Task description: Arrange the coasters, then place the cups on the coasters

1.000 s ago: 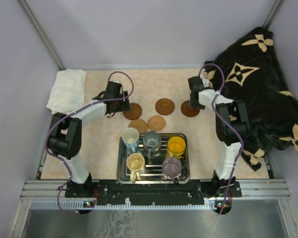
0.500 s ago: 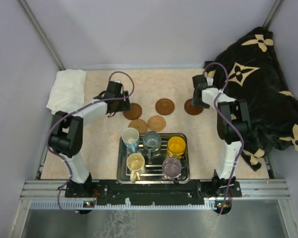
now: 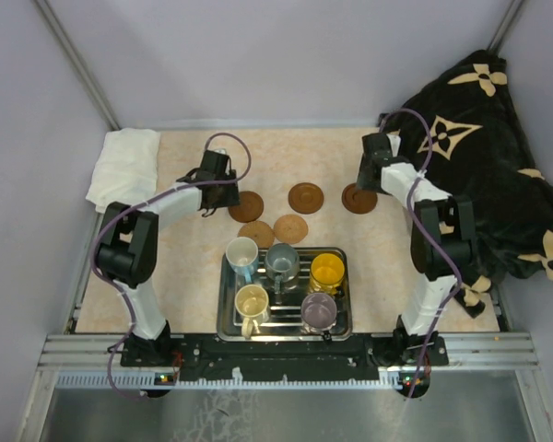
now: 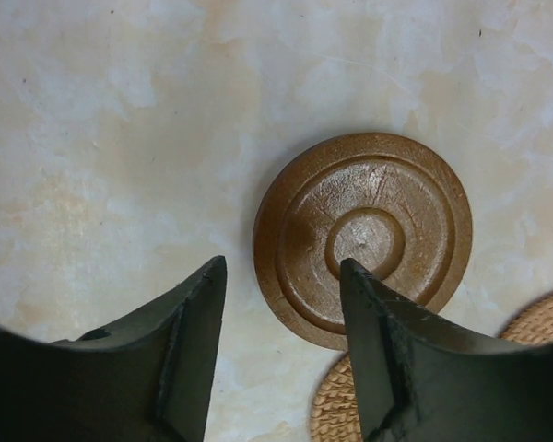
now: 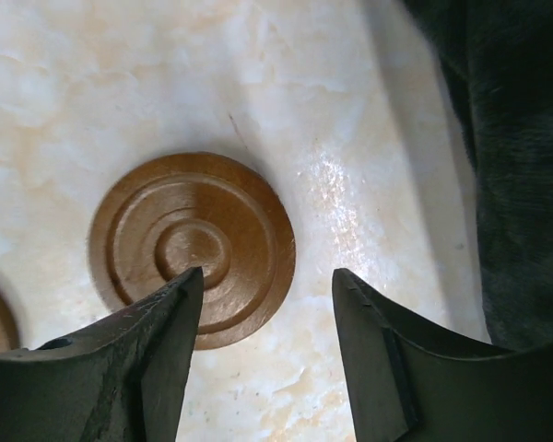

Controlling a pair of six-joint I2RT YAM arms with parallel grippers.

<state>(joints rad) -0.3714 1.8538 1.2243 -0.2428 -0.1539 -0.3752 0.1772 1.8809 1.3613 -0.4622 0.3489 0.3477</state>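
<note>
First, from the top external view, we note that all five cups [image 3: 281, 261] stand in the steel tray [image 3: 223, 313] at the near edge. The coasters [image 3: 306, 197] lie in a loose cluster on the table [image 3: 166, 267] beyond it. The left gripper [image 3: 218, 184] hangs by the leftmost coaster and the right gripper [image 3: 373, 175] by the rightmost one, so we judge that the arranging step is in hand and no cup is due yet. Next, in the left wrist view, the jaws stand apart and hold nothing; they straddle the near rim of a dark ringed coaster [image 4: 364, 241], with woven coasters [image 4: 327, 414] just beside it. We advise lowering until one finger passes outside the rim, since so thin a disc gives little to pinch, and then moving it well apart from its woven neighbours. Then, in the right wrist view, the jaws are likewise parted and empty over the edge of another dark coaster [image 5: 192, 249], near the black blanket [image 5: 516, 166]; we advise keeping the disc off the cloth. As to writing, we read none in any view: in the top external view the blanket shows only tan flower motifs, no letters.
</note>
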